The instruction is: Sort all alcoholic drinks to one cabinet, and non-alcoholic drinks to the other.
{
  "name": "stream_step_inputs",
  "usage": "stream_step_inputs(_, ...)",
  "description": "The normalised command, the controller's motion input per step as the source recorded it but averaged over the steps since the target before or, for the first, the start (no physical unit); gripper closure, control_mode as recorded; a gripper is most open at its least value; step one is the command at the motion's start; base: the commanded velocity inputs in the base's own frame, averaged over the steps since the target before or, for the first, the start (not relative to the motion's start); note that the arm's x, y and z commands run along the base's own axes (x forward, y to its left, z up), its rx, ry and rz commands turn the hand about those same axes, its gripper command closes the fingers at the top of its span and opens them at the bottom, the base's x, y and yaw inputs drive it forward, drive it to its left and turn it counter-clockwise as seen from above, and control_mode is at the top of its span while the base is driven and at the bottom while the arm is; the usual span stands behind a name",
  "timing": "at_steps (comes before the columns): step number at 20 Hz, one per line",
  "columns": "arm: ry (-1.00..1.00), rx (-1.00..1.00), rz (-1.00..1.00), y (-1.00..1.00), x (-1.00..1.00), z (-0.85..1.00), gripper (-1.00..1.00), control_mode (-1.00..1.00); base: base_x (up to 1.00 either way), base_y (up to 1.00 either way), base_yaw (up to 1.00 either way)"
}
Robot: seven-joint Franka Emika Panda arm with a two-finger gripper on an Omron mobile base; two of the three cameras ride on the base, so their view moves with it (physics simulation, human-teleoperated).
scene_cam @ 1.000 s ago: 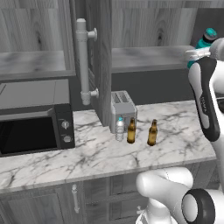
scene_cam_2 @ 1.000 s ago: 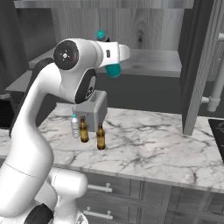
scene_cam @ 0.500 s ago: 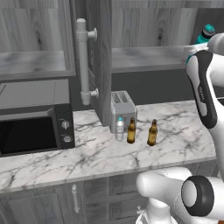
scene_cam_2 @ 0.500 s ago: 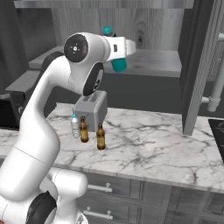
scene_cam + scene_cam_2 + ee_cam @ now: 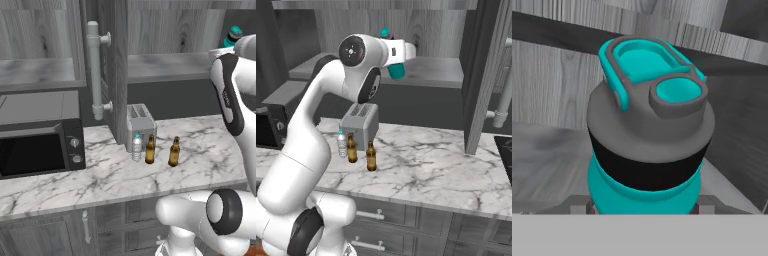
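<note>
While the arm [image 5: 321, 125] rises from its base and bends over at shoulder height, its forearm reaches level toward the open wall cabinet [image 5: 446, 75] above the counter [image 5: 426, 170]. The gripper [image 5: 398, 60] is clamped around the body of the teal flask [image 5: 647, 150], which it holds up at shelf height, just in front of the cabinet's grey shelf [image 5: 436, 70]; in the hand view the fingers [image 5: 574, 204] press against both sides of the flask, whose dark cap with teal lid points toward the camera. No brand, label or writing can be read on any bottle.

Below the flask, on the counter, the two brown beer bottles [image 5: 150, 150] [image 5: 174, 152] stand upright, slightly apart. The clear water bottle [image 5: 137, 148] stands just left of them, close against the front of the toaster [image 5: 139, 120]. Left of the toaster sits the microwave [image 5: 40, 145]. Just left of the toaster the cabinet door [image 5: 116, 70] stands open edge-on, with its pale bar handle [image 5: 95, 70].
</note>
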Motion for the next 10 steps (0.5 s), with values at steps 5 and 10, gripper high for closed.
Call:
stream_step_inputs(5, 0.0, 0.0, 0.0, -0.03, 0.24, 0.0, 1.0, -1.0, 0.0, 0.0, 0.0)
stream_step_inputs(10, 0.0, 0.0, 0.0, -0.03, 0.23, 0.0, 1.0, -1.0, 0.0, 0.0, 0.0)
